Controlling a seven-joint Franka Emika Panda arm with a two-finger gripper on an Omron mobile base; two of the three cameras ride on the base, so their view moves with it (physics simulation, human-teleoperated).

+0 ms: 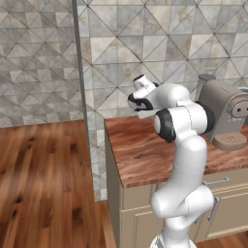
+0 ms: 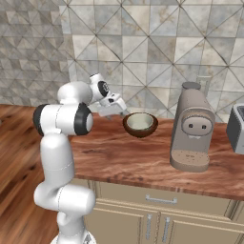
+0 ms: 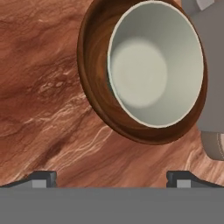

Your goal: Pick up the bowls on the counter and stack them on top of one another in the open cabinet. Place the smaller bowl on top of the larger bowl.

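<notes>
Counter — reddish-brown wood-grain worktop, carrying a taupe coffee machine just right of the bowls. Larger bowl — glossy dark brown, thick-rimmed, standing on the counter with the smaller bowl, pale whitish-grey, nested inside. Gripper — jaws wide apart, holding nothing, poised just short of the bowls.

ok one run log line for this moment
gripper: open, above counter | pale bowl: nested in brown bowl | stage: approaching bowls

counter | on it: brown bowl; coffee machine; toaster
</notes>
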